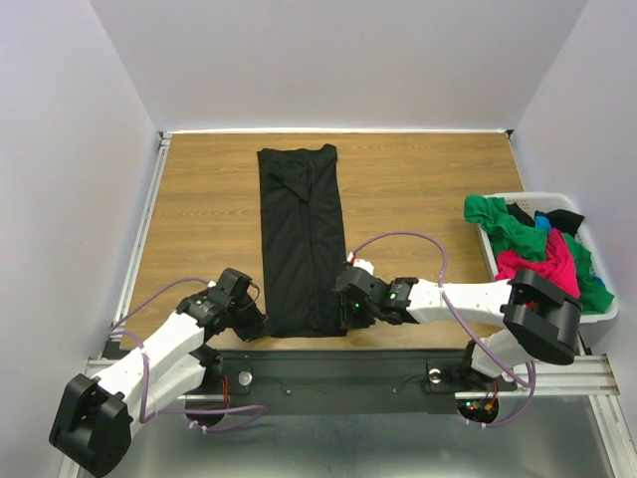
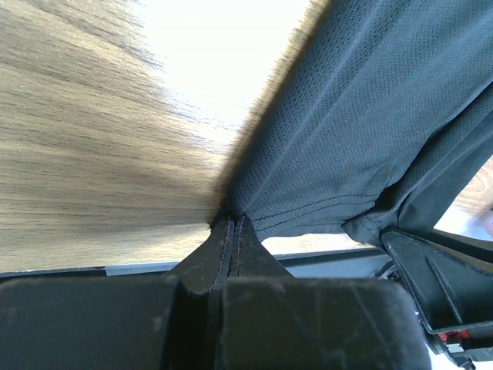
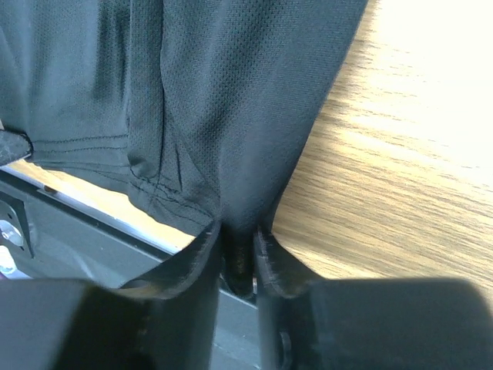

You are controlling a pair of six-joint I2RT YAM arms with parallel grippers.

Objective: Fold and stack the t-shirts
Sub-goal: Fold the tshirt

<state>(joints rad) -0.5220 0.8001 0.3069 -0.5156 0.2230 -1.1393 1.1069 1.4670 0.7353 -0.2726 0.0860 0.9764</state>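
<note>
Near hem corners of the large black cloth t-shirt (image 1: 301,234) sit pinched in my closed left tool (image 2: 231,225) and right tool (image 3: 239,233); next, I'd lift both far, evenly.

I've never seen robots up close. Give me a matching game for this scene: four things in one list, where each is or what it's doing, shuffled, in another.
1. long black cloth t-shirt
2. white plastic basket
3. left claw
4. right claw

A. at the brown wooden table's right edge, holding coloured shirts
B. pinching the black shirt's near right corner
C. lying as a long strip mid-table
D. pinching the black shirt's near left corner

Pairs: 1-C, 2-A, 3-D, 4-B
</note>
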